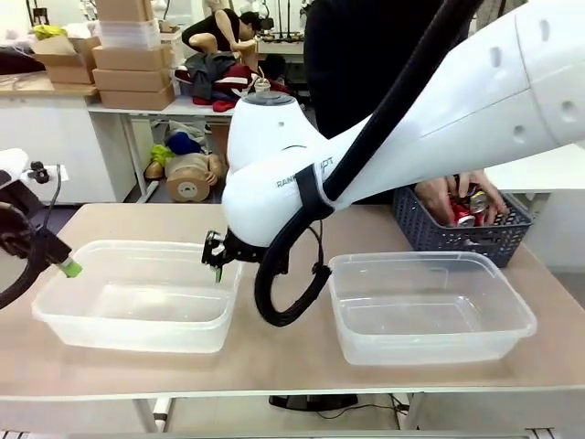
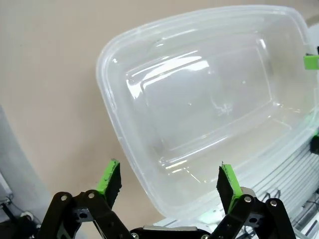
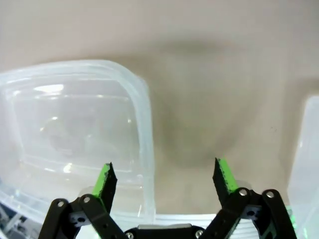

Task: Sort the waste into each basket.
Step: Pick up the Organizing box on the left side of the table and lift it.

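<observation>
Nearest, along the table's front edge: two clear tubs, left tub (image 1: 137, 337) and right tub (image 1: 430, 346), side by side, long axes left to right, both bare inside. Just above them, two grippers, each spread wide and holding nothing: left gripper (image 2: 169, 172) at the left tub's outer end, right gripper (image 3: 164, 172) set across the middle at that tub's inner rim. Farthest, well apart to the far right behind the right tub, one dark lattice basket (image 1: 439, 240) with a person's hand (image 1: 448, 194) in it and the waste, seemingly two red cans (image 1: 464, 218) lying jumbled, axis hard to tell, nearer the right gripper.
</observation>
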`<state>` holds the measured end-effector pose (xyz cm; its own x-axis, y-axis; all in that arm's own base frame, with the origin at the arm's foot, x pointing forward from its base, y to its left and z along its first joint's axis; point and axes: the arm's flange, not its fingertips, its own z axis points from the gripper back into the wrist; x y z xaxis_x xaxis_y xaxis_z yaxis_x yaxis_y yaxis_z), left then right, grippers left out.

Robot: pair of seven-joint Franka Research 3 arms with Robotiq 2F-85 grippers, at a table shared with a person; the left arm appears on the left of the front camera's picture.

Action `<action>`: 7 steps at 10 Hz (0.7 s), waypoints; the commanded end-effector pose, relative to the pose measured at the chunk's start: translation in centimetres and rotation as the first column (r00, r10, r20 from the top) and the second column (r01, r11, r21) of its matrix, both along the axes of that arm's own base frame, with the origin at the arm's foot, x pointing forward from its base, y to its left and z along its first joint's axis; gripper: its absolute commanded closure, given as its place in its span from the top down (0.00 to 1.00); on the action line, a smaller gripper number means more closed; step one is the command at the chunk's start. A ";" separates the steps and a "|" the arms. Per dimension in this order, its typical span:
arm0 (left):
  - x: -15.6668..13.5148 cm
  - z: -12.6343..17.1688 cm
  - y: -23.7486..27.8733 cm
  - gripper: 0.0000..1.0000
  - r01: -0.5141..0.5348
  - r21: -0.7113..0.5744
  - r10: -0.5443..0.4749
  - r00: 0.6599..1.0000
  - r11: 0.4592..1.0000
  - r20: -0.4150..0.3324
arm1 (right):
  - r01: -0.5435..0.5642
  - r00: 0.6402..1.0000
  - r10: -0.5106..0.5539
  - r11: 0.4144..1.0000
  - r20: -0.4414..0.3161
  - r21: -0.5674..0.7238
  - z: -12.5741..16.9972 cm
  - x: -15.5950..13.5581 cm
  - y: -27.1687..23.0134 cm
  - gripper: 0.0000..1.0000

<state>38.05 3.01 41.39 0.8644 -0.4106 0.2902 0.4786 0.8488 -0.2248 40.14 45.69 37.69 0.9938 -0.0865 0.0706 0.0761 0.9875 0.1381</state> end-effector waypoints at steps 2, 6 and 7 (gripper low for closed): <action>2.4 -2.0 -1.2 1.00 -0.099 0.143 0.087 0.992 0.985 0.088 | 0.117 0.992 -0.121 0.988 -0.038 -0.103 0.6 0.5 4.6 1.00; 4.2 -5.1 -1.1 1.00 -0.217 0.212 0.191 0.972 0.953 0.133 | 0.181 0.981 -0.191 0.964 -0.039 -0.193 -0.6 1.2 6.1 1.00; 4.2 -5.7 -1.1 1.00 -0.201 0.220 0.178 0.977 0.955 0.119 | 0.177 0.981 -0.188 0.964 -0.038 -0.196 -0.7 1.2 6.0 1.00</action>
<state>42.95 2.39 36.23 0.8959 -0.3139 0.3143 0.3276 0.9448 0.0097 41.23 50.90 36.64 0.9728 -0.2315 0.0107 0.2317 0.9725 -0.0240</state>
